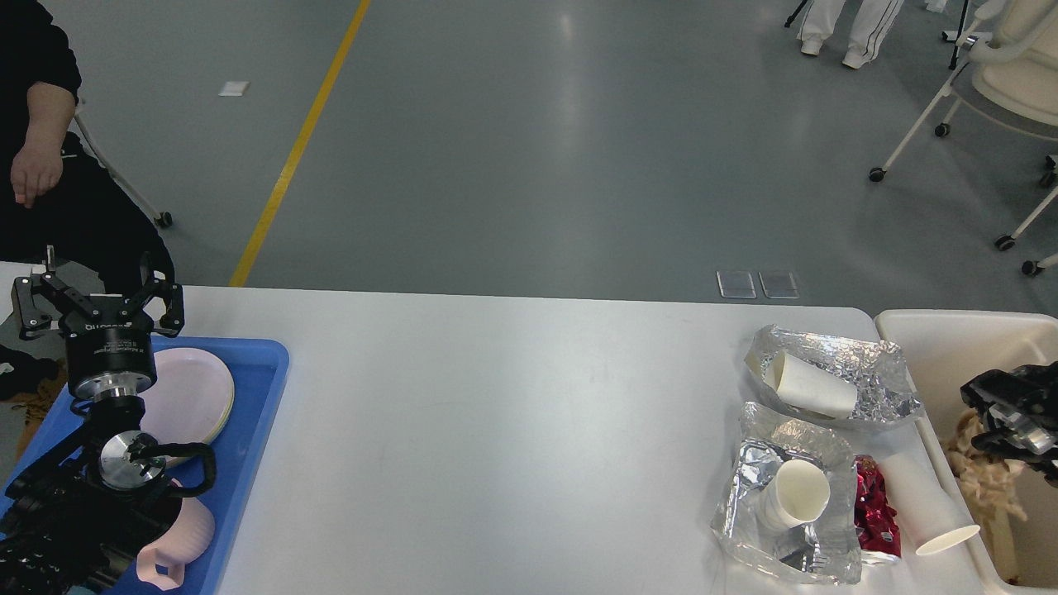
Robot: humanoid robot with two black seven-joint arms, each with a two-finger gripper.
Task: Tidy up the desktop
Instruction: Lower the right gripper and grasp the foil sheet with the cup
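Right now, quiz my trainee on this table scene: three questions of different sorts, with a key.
1. True or false: the left gripper has its jaws spread apart above the blue tray.
2. How many paper cups lie on the desktop? A) one B) three C) five
3. Fill in: the pink plates sit in the ____ tray.

Key: 1 true; 2 B, one in each foil container and one loose beside the cream bin; 3 blue.

The right gripper hangs over the bin; its jaws cannot be told.

Bright, even overhead light glares softly off the floor; everything stays sharp.
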